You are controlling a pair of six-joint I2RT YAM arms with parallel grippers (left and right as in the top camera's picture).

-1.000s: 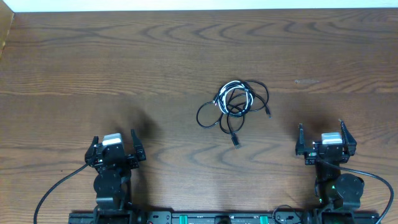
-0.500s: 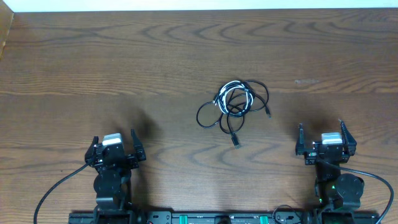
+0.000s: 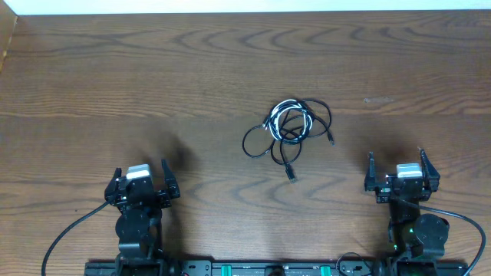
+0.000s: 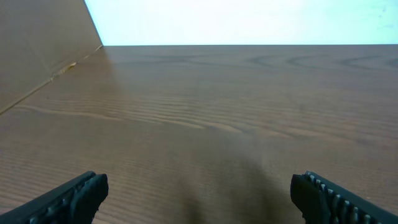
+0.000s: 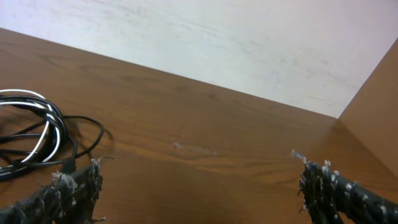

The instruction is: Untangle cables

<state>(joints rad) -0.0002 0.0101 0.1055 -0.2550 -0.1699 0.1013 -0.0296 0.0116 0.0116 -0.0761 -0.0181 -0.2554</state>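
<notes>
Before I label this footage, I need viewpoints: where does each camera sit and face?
Overhead: above the table, looking straight down at the cables; left arm, right arm at the bottom edge.
Left wrist: low, facing across the table; own open jaws below.
Right wrist: low, facing forward, cables at left; open jaws below.
Shared: overhead and right wrist show the cables.

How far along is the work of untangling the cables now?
Done: nothing yet; the cables lie in one tangled bundle on the table. In hand: nothing; left claw and right claw both stand open and empty, apart from the bundle. Left: all the separating.
</notes>
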